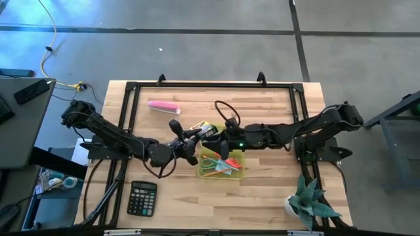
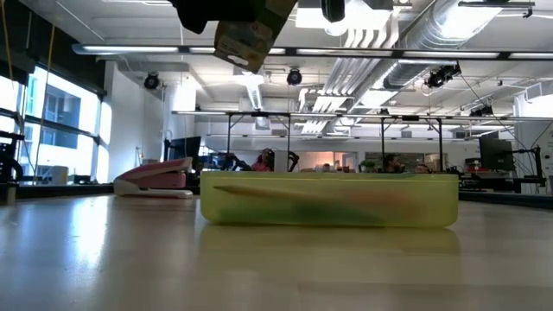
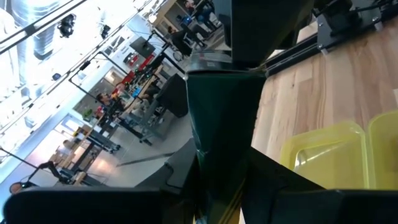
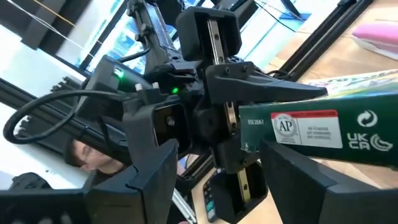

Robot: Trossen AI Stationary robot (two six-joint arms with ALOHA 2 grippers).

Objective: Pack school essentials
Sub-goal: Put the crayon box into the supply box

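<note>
Both dark arms meet over the middle of the pale wooden worktop [image 1: 262, 190], and between them hangs the small yellow-green crayon box [image 1: 203, 129], lifted clear of the boards. From table height it shows as a tilted cardboard carton [image 2: 246, 39] near the ceiling line, well above everything else.

The left pincer [image 1: 187, 145] reaches in from the left, and its own camera shows two dark fingers [image 3: 273, 186] closed against the sides of the box's dark green face [image 3: 221, 130]. The right pincer [image 1: 220, 139] comes from the opposite side; its dark fingers [image 4: 311, 177] stand part open beside the green printed end of the box [image 4: 348, 127], so only the left pincer has hold of the carton.

Just below and to the right of that meeting point sits the translucent yellow-green plastic case [image 1: 239, 174], open on the worktop. Inside it lie the green-handled scissors [image 1: 209, 167] and an orange pencil [image 1: 230, 162], along with other slim pieces I cannot make out.

A pink stapler [image 1: 163, 105] lies towards the far left of the worktop, well apart from the arms. A black calculator [image 1: 142, 198] rests near the front left corner, and a small potted green plant [image 1: 308, 200] stands at the front right.
</note>
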